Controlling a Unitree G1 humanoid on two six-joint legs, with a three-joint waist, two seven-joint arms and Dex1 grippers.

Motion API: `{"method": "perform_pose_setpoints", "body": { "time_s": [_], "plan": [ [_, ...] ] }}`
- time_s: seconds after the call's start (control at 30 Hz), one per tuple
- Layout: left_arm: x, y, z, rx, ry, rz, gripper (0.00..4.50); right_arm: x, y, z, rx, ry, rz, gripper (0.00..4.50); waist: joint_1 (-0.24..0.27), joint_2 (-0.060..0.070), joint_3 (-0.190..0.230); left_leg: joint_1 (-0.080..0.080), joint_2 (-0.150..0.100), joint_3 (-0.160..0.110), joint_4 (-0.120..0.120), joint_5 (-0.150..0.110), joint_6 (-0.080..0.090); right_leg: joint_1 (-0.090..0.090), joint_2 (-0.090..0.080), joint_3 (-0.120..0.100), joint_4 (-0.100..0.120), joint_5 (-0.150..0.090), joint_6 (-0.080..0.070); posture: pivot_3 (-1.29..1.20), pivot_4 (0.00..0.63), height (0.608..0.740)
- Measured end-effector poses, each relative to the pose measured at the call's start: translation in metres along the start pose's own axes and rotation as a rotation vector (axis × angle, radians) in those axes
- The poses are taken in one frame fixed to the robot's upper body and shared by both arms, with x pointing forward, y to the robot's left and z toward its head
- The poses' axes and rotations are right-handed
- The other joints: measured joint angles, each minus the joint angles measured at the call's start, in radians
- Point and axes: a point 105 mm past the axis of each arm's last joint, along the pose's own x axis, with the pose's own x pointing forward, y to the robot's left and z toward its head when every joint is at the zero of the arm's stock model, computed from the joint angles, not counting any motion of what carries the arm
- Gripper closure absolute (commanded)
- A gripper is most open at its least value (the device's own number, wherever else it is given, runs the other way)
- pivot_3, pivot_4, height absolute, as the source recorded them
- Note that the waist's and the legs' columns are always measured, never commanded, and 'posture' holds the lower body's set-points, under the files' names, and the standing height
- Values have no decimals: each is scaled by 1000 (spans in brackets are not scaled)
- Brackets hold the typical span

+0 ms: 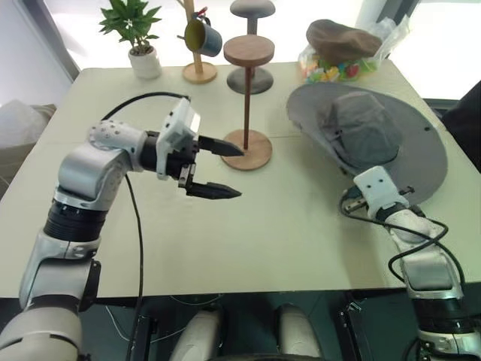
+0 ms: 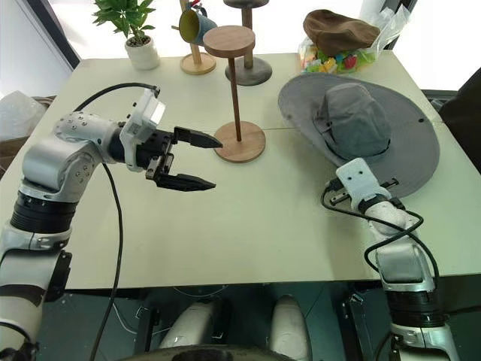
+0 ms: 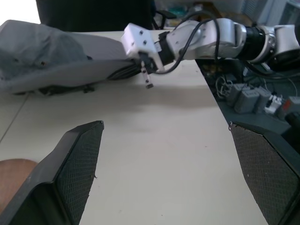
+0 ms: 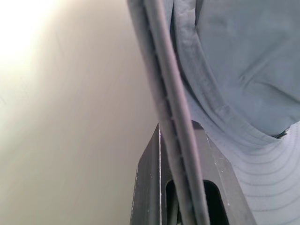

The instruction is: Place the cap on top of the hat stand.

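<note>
The cap (image 1: 368, 131), a grey sun hat with a wide floppy brim, lies at the table's right. My right gripper (image 1: 359, 175) is shut on the near edge of its brim. The right wrist view shows the brim edge (image 4: 161, 79) pinched between the black fingers (image 4: 147, 183). In the left wrist view the cap (image 3: 51, 56) has its brim raised a little off the table at the gripped side. The hat stand (image 1: 247, 101), brown wood with a thin rod and a round disc top, stands in the middle with its top bare. Just left of its base my left gripper (image 1: 239, 171) hangs open, holding nothing.
Along the back edge stand a potted plant (image 1: 135, 34), a light wooden mug tree (image 1: 198, 41) with a mug, and a grey mushroom-topped stand (image 1: 251, 75). A small brown cap (image 1: 342, 37) rests on a bag of colourful items (image 1: 334, 73).
</note>
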Motion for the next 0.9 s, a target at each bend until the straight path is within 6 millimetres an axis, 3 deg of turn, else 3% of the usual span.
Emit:
{"method": "perform_pose_setpoints", "body": {
  "time_s": [0.23, 0.33, 0.43, 0.53, 0.73, 0.8, 0.9],
  "plan": [
    [-46, 16, 35, -68, -186, 205, 0, -16, -64, 143, 65, -333, 3, 4455, -3, 2, 1, -3, 1, 0, -1, 0, 0, -5, 0, 0, 1, 0, 0, 0, 150, 740],
    [-69, 18, 56, -54, -261, 283, 0, -16, -83, 186, 83, -429, -4, 4455, -3, 2, 1, -4, 1, 0, -1, 0, 0, -6, 0, 0, 1, 0, 0, 0, 150, 740],
    [-92, 20, 69, -36, -305, 372, 0, -4, -86, 222, 51, -492, 27, 4455, -5, 2, 1, -5, 1, 1, -1, 0, 0, -7, 0, 0, 1, 0, 0, 0, 150, 740],
    [-104, 20, 73, -26, -307, 425, 0, 8, -73, 242, -4, -528, 82, 4455, -6, 2, 1, -6, 1, 1, -1, 0, -1, -8, 0, 0, 1, 0, 0, 0, 150, 740],
    [-128, 19, 64, -25, -251, 543, 0, 18, -1, 270, -410, -654, 245, 4455, -27, 2, 1, -13, 1, 0, 1, 1, -1, -14, 0, -1, 3, 0, 0, 0, 150, 740],
    [-139, 18, 61, -34, -238, 584, 0, 10, 17, 266, -596, -706, 270, 4455, -29, 1, 1, -15, 1, 0, 1, 1, -1, -22, 0, -1, 4, 0, 0, 0, 150, 740],
    [-155, 16, 63, -26, -233, 651, 0, 6, 34, 246, -770, -739, 312, 4455, -30, 1, 1, -15, 0, 1, 1, 1, -1, -22, 0, -1, 4, 0, 0, 0, 150, 740]
  ]
}}
